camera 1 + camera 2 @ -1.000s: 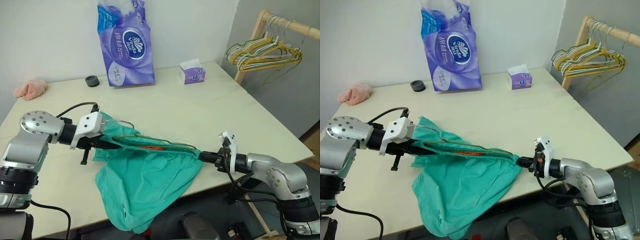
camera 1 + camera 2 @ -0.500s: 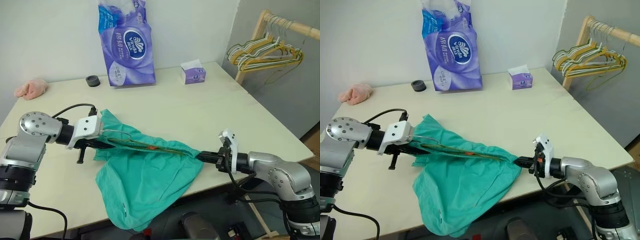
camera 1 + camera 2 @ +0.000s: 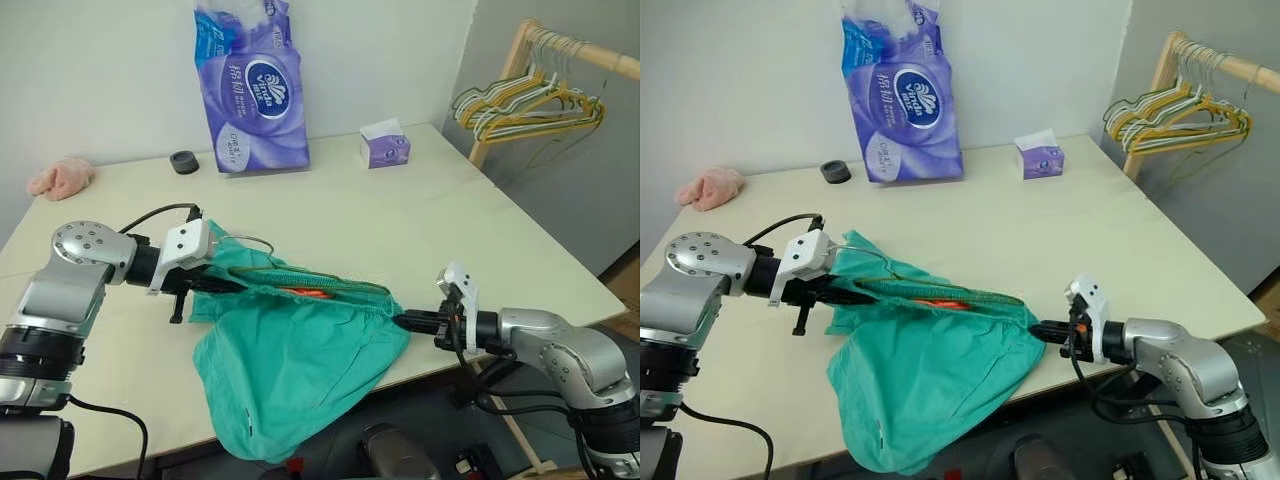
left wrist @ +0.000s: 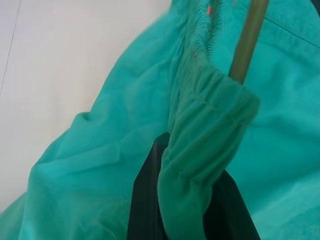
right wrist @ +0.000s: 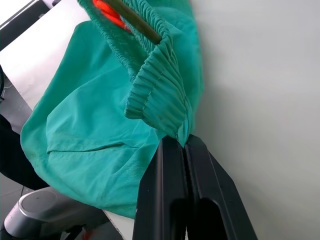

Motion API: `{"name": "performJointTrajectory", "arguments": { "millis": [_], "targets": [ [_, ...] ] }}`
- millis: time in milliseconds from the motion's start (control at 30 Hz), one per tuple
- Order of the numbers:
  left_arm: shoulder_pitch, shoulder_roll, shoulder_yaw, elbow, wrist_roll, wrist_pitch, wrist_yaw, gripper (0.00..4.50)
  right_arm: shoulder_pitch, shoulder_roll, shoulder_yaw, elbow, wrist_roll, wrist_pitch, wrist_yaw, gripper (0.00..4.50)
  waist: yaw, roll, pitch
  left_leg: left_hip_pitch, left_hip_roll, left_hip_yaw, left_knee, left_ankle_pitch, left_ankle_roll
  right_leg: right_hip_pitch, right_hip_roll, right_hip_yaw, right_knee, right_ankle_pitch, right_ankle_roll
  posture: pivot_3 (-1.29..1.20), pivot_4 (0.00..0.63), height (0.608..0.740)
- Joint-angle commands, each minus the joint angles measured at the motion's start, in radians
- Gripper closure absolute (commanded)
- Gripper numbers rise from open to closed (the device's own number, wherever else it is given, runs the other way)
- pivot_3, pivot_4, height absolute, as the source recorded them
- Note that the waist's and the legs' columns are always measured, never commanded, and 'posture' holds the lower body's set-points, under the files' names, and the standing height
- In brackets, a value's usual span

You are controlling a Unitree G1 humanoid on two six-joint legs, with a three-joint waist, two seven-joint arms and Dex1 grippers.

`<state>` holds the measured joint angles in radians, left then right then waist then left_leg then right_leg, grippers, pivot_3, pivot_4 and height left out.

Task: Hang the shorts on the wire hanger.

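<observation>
The pale table (image 3: pixel 420 215) carries everything – the teal shorts (image 3: pixel 290 370) are stretched over its near edge, waistband pulled taut between the two arms, legs drooping off the front. The olive wire hanger (image 3: pixel 300 278) runs along inside the waistband. A purple tissue pack (image 3: pixel 250 85) stands at the back wall, a small tissue box (image 3: pixel 385 148) near it. The left pincer (image 3: pixel 212 284) is clamped on one waistband end – the right pincer (image 3: pixel 405 320) is pinched shut on the other
</observation>
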<state>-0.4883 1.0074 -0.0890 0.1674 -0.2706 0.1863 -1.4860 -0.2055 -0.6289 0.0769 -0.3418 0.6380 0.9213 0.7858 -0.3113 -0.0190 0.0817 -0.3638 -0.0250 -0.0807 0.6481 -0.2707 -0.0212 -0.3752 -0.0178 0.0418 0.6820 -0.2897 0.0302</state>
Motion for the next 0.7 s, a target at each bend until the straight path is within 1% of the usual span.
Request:
{"name": "performJointTrajectory", "arguments": {
  "millis": [33, 333, 500, 700],
  "targets": [
    [0.012, 0.043, 0.035, 0.003, 0.021, -0.03, -0.004, 4.5, -0.004, -0.011, -0.01, -0.02, -0.003, -0.014, 0.005, 4.49, 0.001, 0.0, 0.0, 0.0, 0.0, 0.0, 0.0, 0.0, 0.0, 0.0, 0.0, 0.0, 0.0, 0.0, 0.0, -0.35, 0.032, 0.74],
    [0.015, 0.042, 0.036, 0.001, 0.02, -0.034, -0.007, 4.5, -0.017, -0.011, -0.039, -0.008, 0.033, 0.02, 0.001, 4.49, 0.005, 0.0, 0.0, 0.0, 0.0, 0.0, 0.001, 0.0, 0.0, 0.0, 0.0, 0.0, 0.0, 0.0, 0.0, -0.34, 0.035, 0.74],
    [0.022, 0.05, 0.025, 0.027, 0.063, -0.083, 0.005, 4.5, -0.016, -0.031, -0.06, -0.03, 0.065, 0.038, 0.021, 4.49, 0.005, 0.0, 0.0, 0.0, 0.0, 0.0, 0.001, 0.0, 0.0, 0.0, 0.0, 0.0, 0.0, 0.0, 0.0, -0.35, 0.036, 0.74],
    [0.017, 0.047, 0.003, 0.087, 0.138, -0.158, 0.034, 4.5, -0.049, -0.064, -0.062, -0.052, 0.083, 0.053, 0.03, 4.49, 0.004, 0.0, 0.0, 0.0, 0.0, 0.0, 0.001, 0.0, 0.0, 0.0, 0.0, 0.0, 0.0, 0.0, 0.0, -0.35, 0.04, 0.74]
  ]
}}
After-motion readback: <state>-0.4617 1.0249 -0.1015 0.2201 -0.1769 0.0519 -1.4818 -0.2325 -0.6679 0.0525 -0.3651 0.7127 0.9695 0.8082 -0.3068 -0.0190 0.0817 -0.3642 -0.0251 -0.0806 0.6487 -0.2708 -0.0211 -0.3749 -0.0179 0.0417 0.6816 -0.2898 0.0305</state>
